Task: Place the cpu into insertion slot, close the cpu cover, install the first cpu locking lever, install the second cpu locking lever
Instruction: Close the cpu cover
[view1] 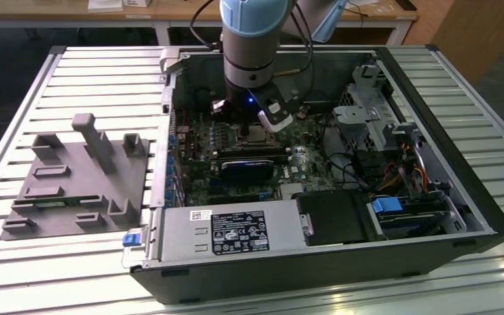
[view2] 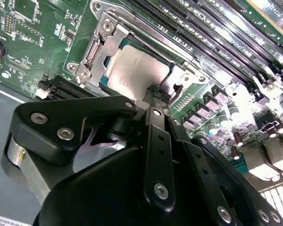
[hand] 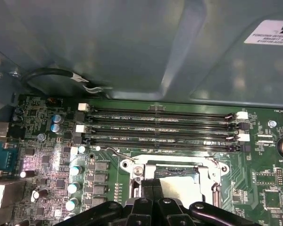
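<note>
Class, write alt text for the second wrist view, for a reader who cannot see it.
The black gripper, fingers together, points at the edge of the cpu, which is seated on the green board with the silver cover framing it. Long black memory slots run beyond.

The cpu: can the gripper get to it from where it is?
Probably yes. In the second wrist view the gripper is right at the edge of the cpu, with nothing between them.
</note>
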Controlling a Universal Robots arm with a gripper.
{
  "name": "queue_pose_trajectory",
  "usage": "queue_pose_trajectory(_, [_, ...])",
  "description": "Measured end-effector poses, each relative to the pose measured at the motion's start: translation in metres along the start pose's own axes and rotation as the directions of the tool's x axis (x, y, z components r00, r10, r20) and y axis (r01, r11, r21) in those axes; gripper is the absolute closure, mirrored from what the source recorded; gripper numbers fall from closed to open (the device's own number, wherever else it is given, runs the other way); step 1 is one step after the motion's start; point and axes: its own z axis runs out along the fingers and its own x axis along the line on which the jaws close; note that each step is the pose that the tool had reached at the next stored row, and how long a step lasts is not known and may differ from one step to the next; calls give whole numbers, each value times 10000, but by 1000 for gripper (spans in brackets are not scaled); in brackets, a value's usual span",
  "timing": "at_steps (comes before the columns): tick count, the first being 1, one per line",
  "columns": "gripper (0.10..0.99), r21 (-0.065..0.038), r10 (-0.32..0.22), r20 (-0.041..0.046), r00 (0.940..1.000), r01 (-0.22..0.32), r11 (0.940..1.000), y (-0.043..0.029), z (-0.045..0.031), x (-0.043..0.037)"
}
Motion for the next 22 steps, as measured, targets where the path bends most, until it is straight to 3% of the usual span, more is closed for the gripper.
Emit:
queue_pose_trajectory(3, [980, 58, 0, 0, 10000, 0, 10000, 5, -17, -4])
queue_pose_trajectory(6, [980, 294, -7, -9, 10000, 7, 9996, 4, -19, -3])
queue_pose_trajectory(8, [980, 370, -9, -11, 10000, 10, 9993, 3, -14, -1])
queue_pose_trajectory(22, [980, 385, -13, -3, 10000, 13, 9993, -3, 20, 50])
